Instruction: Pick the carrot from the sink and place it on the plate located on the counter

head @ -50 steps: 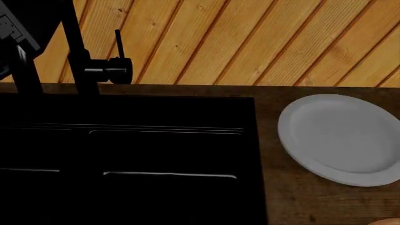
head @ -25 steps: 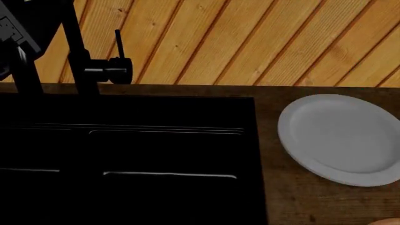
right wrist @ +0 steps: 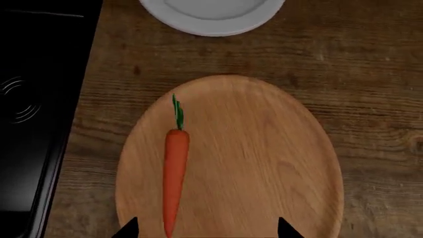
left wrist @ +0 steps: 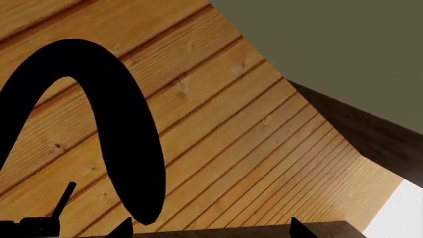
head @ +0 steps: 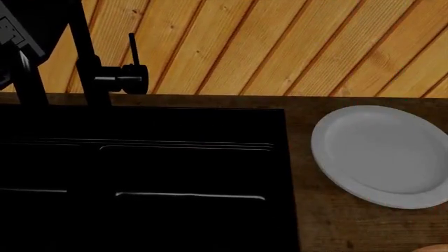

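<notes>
carrot point(right wrist: 174, 181): lying on an oval wooden plate point(right wrist: 278, 163), on the bench point(right wrist: 370, 74)
white plate point(head: 381, 152): beside the sink point(head: 140, 173)
right claw point(right wrist: 206, 229): open, above the carrot
left claw point(left wrist: 208, 227): open, by the faucet point(left wrist: 116, 124)

No text, label, brand, number or sign can be read in any view: none on the round white plate point(head: 385, 155), the black rectangular sink point(head: 140, 178), the brown wood-grain counter point(right wrist: 370, 64) or the oval wooden plate point(right wrist: 264, 163).

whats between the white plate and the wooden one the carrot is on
Only bare counter: in the right wrist view a strip of brown wood grain separates the white plate from the wooden plate holding the carrot.
</notes>
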Tool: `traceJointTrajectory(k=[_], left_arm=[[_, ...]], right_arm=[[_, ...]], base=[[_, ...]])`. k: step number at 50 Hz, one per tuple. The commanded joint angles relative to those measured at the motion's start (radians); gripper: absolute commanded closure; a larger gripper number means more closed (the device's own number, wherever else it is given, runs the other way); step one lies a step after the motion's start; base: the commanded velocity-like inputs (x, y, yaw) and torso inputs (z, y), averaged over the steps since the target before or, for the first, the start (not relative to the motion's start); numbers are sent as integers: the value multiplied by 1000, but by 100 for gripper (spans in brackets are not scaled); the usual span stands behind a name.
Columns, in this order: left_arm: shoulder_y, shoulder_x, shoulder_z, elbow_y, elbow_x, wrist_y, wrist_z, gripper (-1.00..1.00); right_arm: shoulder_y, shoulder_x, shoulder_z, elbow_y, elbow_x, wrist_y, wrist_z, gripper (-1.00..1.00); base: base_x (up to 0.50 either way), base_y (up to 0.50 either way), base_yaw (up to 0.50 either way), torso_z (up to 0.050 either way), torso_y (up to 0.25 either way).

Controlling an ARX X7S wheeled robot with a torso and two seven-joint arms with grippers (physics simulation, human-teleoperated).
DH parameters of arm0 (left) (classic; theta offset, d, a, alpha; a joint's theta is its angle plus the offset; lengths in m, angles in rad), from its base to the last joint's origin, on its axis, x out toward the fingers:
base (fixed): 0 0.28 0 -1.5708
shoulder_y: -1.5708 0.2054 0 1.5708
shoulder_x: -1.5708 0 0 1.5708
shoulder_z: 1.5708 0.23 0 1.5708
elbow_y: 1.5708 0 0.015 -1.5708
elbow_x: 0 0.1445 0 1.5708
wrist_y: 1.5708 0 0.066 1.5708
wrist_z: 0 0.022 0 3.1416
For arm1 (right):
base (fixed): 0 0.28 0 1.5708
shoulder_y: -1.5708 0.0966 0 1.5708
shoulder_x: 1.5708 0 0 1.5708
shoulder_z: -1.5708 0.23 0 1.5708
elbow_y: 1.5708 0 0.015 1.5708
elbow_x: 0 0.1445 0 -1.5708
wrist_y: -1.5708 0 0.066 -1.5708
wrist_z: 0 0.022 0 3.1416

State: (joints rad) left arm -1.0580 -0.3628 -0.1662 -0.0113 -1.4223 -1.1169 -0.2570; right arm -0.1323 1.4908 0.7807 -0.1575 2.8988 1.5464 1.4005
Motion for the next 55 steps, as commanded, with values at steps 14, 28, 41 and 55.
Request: traceJointTrajectory(k=[14, 28, 41, 55], left_arm=[[15, 32, 86, 33, -100, 35, 136, -100], [4, 37, 137, -14, 0, 75, 171, -100], [4, 31, 137, -20, -7, 82, 176, -100], [8, 27, 138, -9, -21, 83, 167, -100]], right_arm=[[481, -170, 39, -393, -522, -306, -400, -100], [747, -273, -140, -571, -881, -491, -797, -100], [794, -324, -275, -602, -942, -545, -835, -100], [804, -471, -393, -548, -583, -649, -1092, -100]], base=[[-4, -2, -2, 0, 1], [0, -2, -4, 0, 0], [0, -2, -4, 0, 0], [0, -2, -4, 0, -1]])
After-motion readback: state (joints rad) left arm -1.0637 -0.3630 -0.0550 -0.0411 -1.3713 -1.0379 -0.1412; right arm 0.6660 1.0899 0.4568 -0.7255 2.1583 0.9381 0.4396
